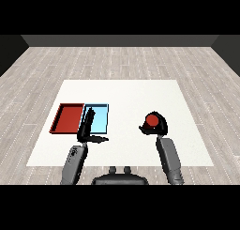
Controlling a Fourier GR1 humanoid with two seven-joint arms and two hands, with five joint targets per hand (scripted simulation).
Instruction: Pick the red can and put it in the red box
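Head view
Red can: the small round red can (152, 120) sits right of centre in the frame, on the white flat surface (126, 93).
Right hand: the black right hand (159, 127) is curled round the can.
Left hand: the black left hand (87, 126) has straight fingers, holding nothing, over the near edge where the trays meet.
Trays: the shallow red tray (68, 117) lies left of centre, touching the light blue tray (100, 118).

White surface (126, 97) at frame centre, set on a grey plank floor (117, 60). At its left lie a red tray (60, 118) and a light blue tray (102, 117), side by side, edges touching. A red can (152, 121) stands at right of centre.
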